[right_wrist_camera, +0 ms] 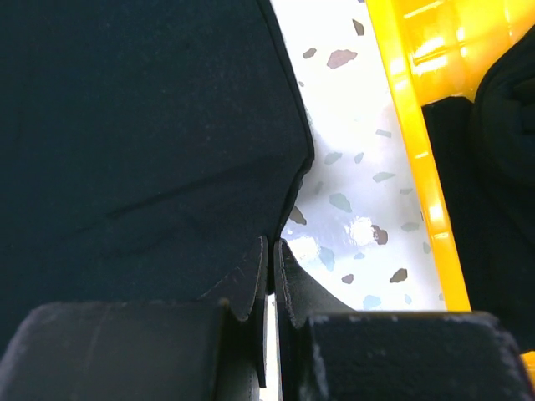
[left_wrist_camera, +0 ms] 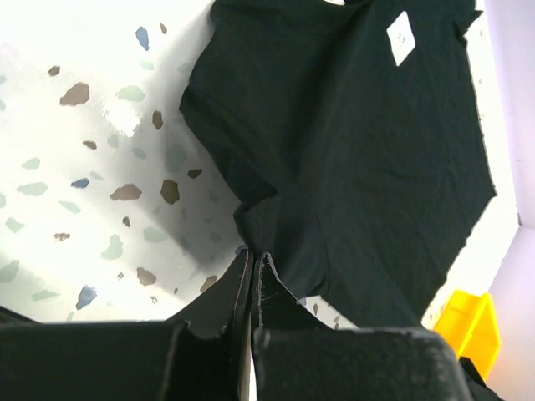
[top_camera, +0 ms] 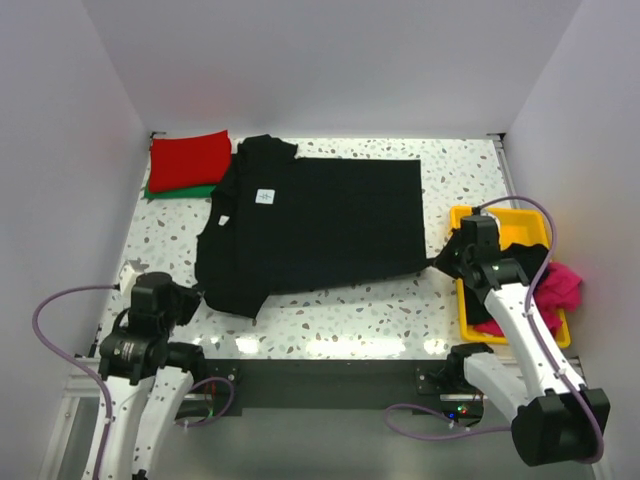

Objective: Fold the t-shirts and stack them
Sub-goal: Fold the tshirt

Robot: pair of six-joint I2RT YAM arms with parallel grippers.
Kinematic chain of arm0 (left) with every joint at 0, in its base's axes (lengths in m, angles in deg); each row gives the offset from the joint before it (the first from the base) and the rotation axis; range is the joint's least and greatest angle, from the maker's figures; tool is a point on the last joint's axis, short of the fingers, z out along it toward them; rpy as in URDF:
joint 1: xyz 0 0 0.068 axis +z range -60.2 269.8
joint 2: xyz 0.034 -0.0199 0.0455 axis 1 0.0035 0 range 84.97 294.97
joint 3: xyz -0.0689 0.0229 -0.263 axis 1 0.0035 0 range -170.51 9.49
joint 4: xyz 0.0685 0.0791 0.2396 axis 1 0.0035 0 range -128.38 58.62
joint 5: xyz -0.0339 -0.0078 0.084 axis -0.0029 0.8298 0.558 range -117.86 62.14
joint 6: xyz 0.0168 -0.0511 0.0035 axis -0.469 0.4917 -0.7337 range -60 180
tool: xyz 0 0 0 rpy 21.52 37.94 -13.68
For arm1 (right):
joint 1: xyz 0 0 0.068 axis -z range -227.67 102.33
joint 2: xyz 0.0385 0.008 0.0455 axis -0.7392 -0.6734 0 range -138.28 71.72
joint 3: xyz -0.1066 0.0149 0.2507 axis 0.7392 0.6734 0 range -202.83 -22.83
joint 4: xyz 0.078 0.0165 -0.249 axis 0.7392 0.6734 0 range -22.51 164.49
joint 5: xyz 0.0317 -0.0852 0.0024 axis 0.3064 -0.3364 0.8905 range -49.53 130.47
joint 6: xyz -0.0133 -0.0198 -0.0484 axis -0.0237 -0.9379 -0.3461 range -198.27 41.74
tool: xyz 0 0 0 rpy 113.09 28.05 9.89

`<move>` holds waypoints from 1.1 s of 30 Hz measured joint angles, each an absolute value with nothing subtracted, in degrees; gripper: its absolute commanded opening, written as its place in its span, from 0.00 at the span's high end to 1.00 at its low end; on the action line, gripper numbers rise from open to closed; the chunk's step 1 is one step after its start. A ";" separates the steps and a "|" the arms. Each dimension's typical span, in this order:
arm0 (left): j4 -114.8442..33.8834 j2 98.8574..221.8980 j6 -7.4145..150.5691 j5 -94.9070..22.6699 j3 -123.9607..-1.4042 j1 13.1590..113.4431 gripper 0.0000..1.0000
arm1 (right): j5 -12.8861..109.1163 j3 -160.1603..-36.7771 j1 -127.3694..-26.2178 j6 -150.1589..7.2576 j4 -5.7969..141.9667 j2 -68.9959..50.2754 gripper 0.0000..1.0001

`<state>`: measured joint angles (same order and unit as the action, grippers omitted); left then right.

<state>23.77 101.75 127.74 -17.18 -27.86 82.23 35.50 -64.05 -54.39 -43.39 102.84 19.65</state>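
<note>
Left pincer [left_wrist_camera: 253, 261] and right pincer [right_wrist_camera: 272, 246] are both pinching the black shirt [top_camera: 330, 225] along its near edge, sleeve end and hem corner, probably for lifting it evenly into a fold.

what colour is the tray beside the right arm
Yellow. The tray shows best in the top external view.
</note>
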 measured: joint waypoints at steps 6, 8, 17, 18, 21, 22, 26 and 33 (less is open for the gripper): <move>12.80 119.52 122.96 -17.18 -29.87 82.23 1.00 | 36.05 -64.48 -54.39 -43.33 101.49 12.48 1.00; 7.66 128.24 121.40 -17.44 -30.85 82.23 1.00 | 36.44 -65.75 -54.39 -43.28 100.68 7.87 1.00; -12.60 159.47 117.71 -20.37 -37.82 82.23 1.00 | 37.01 -78.41 -54.34 -42.19 95.94 -12.96 1.00; -13.93 162.20 117.49 -20.57 -39.27 82.23 1.00 | 37.03 -79.76 -54.30 -42.02 95.43 -14.76 1.00; -16.73 169.31 117.16 -20.79 -43.90 82.23 1.00 | 37.43 -82.89 -53.80 -41.47 94.23 -19.24 1.00; -17.80 171.40 116.97 -20.87 -45.23 82.23 1.00 | 37.82 -83.54 -53.43 -41.18 93.60 -20.42 1.00; -19.42 176.52 116.14 -21.25 -49.06 82.27 1.00 | 39.11 -84.61 -51.68 -40.29 92.16 -23.59 1.00; -19.55 178.84 114.91 -21.16 -53.82 83.32 1.00 | 40.11 -84.64 -48.66 -39.28 90.84 -24.33 1.00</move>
